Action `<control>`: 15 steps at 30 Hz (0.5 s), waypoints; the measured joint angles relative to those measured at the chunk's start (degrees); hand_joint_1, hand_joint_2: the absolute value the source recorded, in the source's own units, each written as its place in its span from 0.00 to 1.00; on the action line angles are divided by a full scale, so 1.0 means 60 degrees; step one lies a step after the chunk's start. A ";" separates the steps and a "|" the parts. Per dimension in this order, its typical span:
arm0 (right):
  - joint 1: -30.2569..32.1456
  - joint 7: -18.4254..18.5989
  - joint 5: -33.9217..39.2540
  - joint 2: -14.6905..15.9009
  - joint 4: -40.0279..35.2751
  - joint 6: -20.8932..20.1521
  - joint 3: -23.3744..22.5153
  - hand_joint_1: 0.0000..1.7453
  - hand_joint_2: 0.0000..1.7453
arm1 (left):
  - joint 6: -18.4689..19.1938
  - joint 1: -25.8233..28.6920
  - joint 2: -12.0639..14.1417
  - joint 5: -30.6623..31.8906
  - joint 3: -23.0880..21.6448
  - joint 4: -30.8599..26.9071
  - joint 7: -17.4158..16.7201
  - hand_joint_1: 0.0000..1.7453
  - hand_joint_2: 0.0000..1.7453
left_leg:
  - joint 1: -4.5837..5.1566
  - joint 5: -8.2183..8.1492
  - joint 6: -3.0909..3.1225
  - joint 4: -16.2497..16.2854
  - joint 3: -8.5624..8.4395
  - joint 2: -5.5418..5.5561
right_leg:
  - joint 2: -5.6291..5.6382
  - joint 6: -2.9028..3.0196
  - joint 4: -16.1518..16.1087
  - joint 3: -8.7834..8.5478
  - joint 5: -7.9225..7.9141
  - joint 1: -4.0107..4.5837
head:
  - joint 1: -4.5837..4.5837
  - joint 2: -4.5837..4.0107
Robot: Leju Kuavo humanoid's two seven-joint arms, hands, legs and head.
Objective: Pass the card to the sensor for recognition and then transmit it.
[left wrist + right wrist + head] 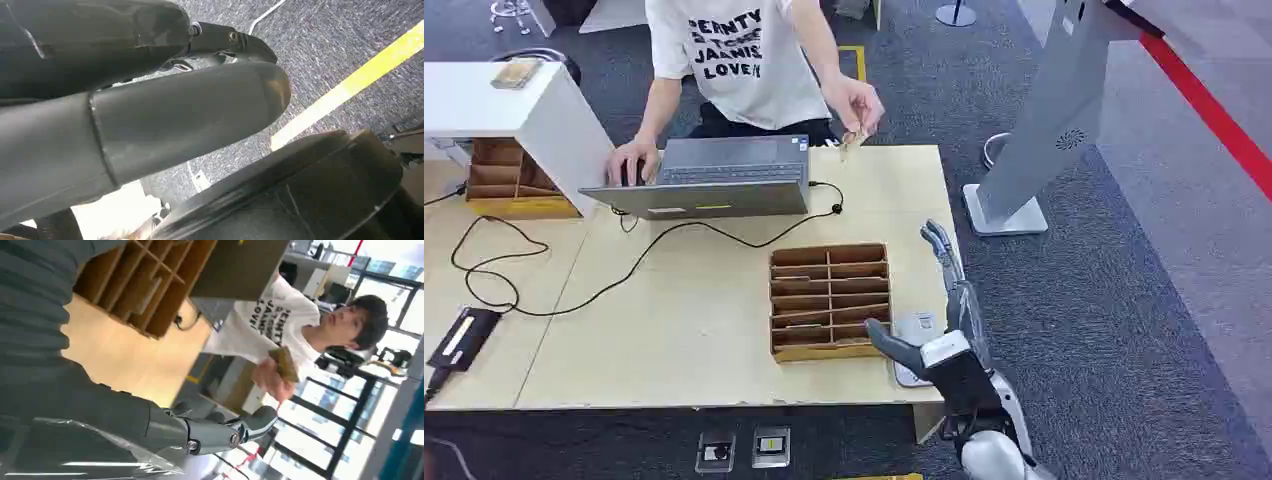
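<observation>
Table (694,330): a broad, flat top of pale wood-grain board stood on dark speckled carpet.
Person (744,60): stood at the far edge in a white printed T-shirt, one hand on a black mouse beside the laptop, the other raised over the table's far right corner.
Stand (1064,110): a slanted grey slab on a flat base rose from the carpet just beyond the table's right side.
Laptop (714,175): a thin grey metal shell lay open, with a black cable (574,290) looping from it across the wood.
Tray (829,300): a rectangular brown card organiser with slotted rows sat near the front right of the table.
Box (509,180): a second brown slotted organiser rested at the far left, beside a white block.
Right hand (939,320): a grey ribbed cover, thick thumb and darker fingers hung above the table's right edge beside the tray; fingers were stretched apart and nothing was in them.
Left hand (150,120): smooth grey rounded thumb and dark fingers appeared over carpet marked with a yellow stripe; whether the fingers were parted or together could not be told.
Sensor (914,335): a small, flat, rounded grey pad lay on the table, partly under the right hand.
Card (854,143): a small tan rectangle was pinched in the person's raised hand, well apart from the robot's right hand.
</observation>
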State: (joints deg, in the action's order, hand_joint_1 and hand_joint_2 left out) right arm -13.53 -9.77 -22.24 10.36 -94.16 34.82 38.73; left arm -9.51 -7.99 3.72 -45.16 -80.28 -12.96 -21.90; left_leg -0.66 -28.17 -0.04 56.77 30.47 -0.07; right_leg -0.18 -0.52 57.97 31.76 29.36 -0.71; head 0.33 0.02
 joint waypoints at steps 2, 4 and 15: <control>-0.0240 0.0153 -0.0710 -0.0004 -0.0066 0.0018 0.0128 0.00 1.00 | 0.0018 -0.0002 0.0000 0.0048 0.0000 0.0000 0.0000 0.00 0.00 | 0.0000 0.0000 0.0000 0.0000 -0.0002 -0.0001 | 0.0002 0.0000 0.0000 0.0001 0.0000 0.0000 | 0.0000 0.0003; -0.0401 0.0328 -0.1187 -0.0055 -0.0095 0.0018 0.0219 0.00 1.00 | 0.0025 -0.0004 -0.0004 0.0058 0.0000 0.0000 0.0000 0.00 0.00 | 0.0000 0.0001 0.0000 0.0000 -0.0001 0.0000 | -0.0002 0.0000 0.0000 0.0000 0.0000 0.0000 | 0.0004 0.0000; -0.1666 0.1385 -0.4643 -0.0339 -0.0033 0.0215 0.0871 0.00 1.00 | 0.0036 -0.0011 -0.0026 0.0204 -0.0004 0.0000 0.0062 0.00 0.00 | 0.0000 0.0002 0.0001 0.0000 0.0000 0.0001 | -0.0001 0.0000 0.0001 -0.0001 0.0000 0.0000 | 0.0004 0.0003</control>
State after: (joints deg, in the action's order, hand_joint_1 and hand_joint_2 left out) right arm -23.53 -1.46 -50.10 8.33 -94.36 36.11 43.96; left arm -9.29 -8.06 3.56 -43.93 -80.30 -12.96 -21.53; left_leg -0.66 -28.16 -0.03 56.77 30.47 -0.06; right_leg -0.18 -0.53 57.97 31.75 29.36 -0.71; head 0.35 0.04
